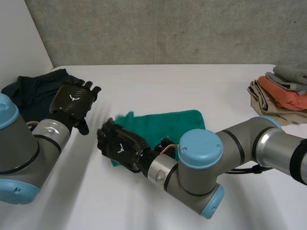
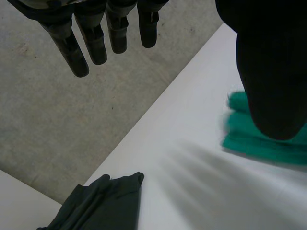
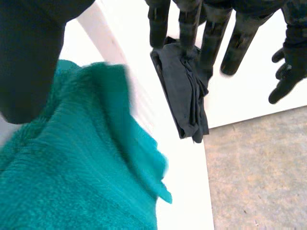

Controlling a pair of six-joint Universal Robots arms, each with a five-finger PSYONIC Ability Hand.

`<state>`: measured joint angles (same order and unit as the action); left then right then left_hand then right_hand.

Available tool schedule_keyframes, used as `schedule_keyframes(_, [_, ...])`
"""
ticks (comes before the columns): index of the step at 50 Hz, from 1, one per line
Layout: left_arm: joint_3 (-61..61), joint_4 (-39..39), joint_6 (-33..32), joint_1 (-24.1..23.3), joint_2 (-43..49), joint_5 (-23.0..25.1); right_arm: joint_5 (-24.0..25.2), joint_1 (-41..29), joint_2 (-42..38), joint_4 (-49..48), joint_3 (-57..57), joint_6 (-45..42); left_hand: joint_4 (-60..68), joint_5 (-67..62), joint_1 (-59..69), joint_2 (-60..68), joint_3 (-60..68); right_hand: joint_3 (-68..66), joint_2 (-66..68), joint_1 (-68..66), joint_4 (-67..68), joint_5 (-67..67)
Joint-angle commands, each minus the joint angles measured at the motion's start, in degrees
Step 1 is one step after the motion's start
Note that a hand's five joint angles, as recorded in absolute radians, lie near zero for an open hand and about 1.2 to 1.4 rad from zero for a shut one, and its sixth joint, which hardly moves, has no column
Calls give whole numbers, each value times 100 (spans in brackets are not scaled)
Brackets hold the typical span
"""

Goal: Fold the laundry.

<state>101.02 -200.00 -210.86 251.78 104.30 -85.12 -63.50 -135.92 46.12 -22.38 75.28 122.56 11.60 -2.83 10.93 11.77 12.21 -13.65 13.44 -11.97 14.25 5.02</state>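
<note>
Right, I see the green towel (image 1: pixel 165 125) lying mid-table (image 1: pixel 168 81). Its long axis runs side to side, one short end toward the folded stack (image 1: pixel 283 93), the other at my right hand (image 1: pixel 120 145), whose fingers are straight and grip nothing. The left hand (image 1: pixel 73 101) hovers empty, fingers relaxed and extended, near the dark garment (image 1: pixel 33 88) at the far left corner.

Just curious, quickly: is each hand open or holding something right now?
Left hand: open, fingers straight, holding nothing.
Right hand: open, fingers straight, at the green towel's edge.
</note>
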Motion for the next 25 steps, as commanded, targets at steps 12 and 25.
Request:
schedule_keyframes(12, [-970,-56,669,-1201,775,-22,-1121,1823,1760,937,1647,4030,-160,283,-93,-177,-221,365,-344,197,-425,-502])
schedule_keyframes(25, [-1208,23,695,-1474,1215,-101,-1270,2527,987,990,1588,3073,-160,283,-93,-177,-221,-6635,6656,-6803,6575,6498])
